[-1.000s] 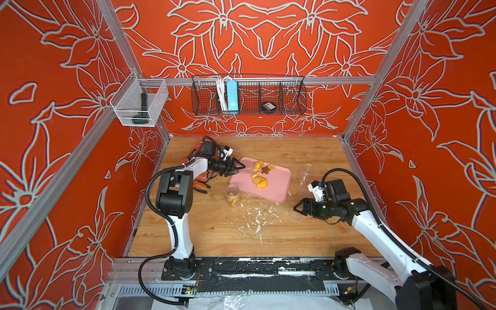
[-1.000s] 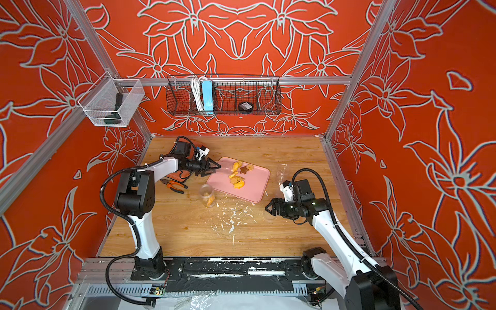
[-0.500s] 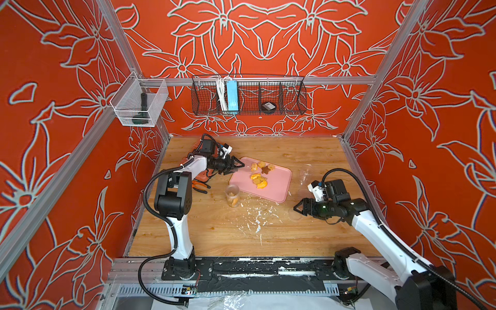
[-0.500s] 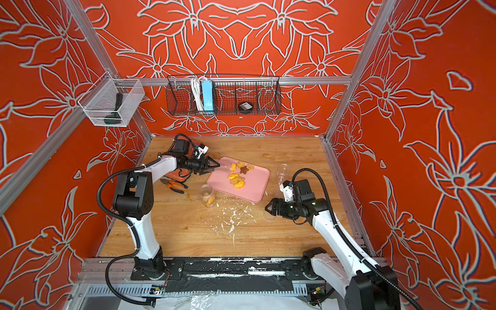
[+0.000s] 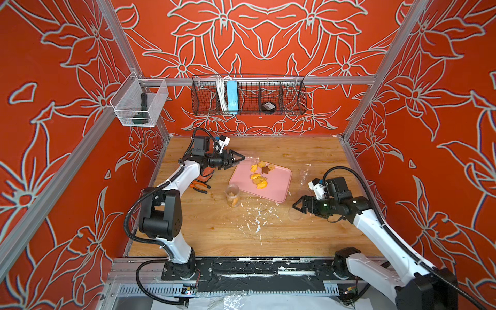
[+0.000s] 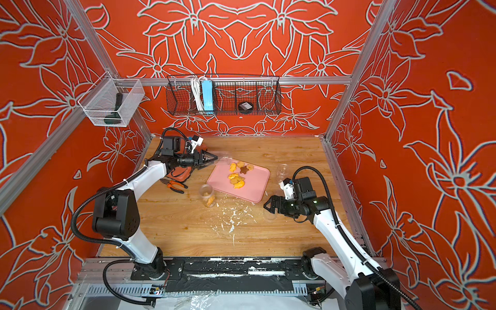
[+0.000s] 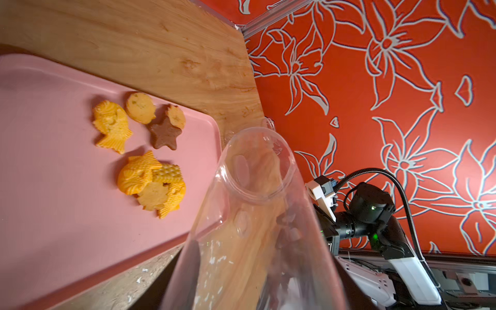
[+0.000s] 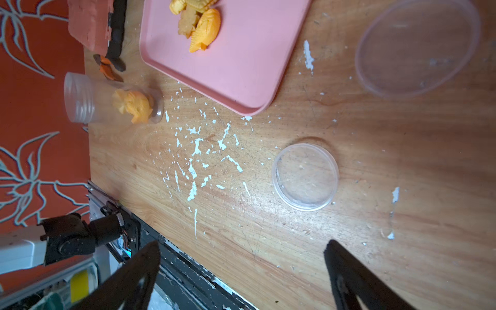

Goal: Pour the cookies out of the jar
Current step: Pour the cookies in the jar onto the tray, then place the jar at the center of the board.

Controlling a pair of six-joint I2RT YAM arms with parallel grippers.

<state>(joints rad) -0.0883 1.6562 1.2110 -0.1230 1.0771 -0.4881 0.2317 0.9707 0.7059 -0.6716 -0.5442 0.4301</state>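
Clear plastic jar (image 7: 255,214): clamped near its base in the left pincer (image 5: 239,158), held off the counter (image 5: 295,241). Long axis close to level; the mouth points away from the pincer, over the far corner of the pink tray (image 5: 276,185). On the tray: cookies (image 5: 259,175) in two loose clusters, a brown star among them. Second jar (image 5: 232,196) stands upright just beside the tray, an orange cookie inside. White crumbs (image 8: 197,146) lie scattered on the counter. Right pincer (image 5: 296,208) spread wide, gripping nothing, near a small clear lid (image 8: 305,177) lying flat.
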